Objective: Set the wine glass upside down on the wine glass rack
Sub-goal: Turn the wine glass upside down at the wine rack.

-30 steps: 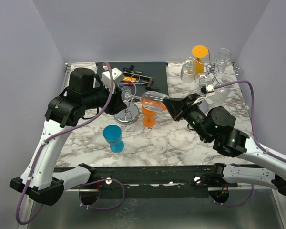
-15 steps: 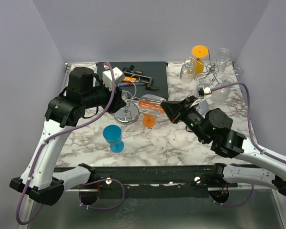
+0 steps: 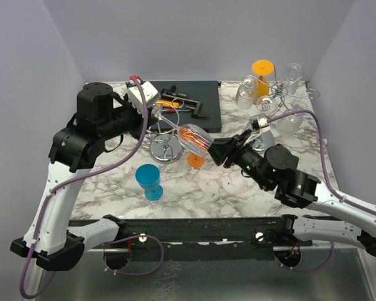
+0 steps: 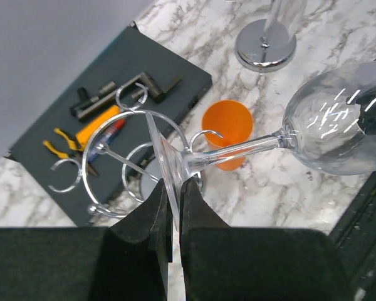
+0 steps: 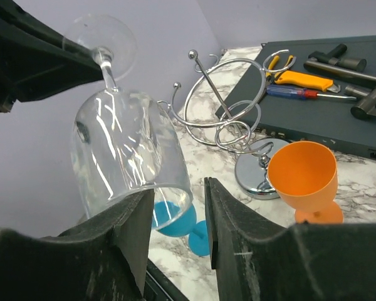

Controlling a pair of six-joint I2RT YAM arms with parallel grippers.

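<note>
- left gripper (image 4: 174,191): jaws pressed together on the edge of the foot of the wine glass (image 4: 335,125), the disc standing on edge between them
- right gripper (image 5: 178,188): jaws spread, the bowl's rim lying at the gap against one finger; contact there cannot be told
- wine glass: in the air, lying nearly on its side, its stem running from the left gripper to the bowl at the right gripper, just above and beside the wine glass rack (image 3: 166,152), not hung on it
- orange cup (image 3: 196,160): upright on the tabletop (image 3: 238,194), just beside the rack's base, below the bowl
- blue cup (image 3: 150,180): stands nearer the arms
- dark tray (image 3: 207,94): tools on it, behind the rack
- second rack (image 3: 271,100): far right corner, glasses on it
</note>
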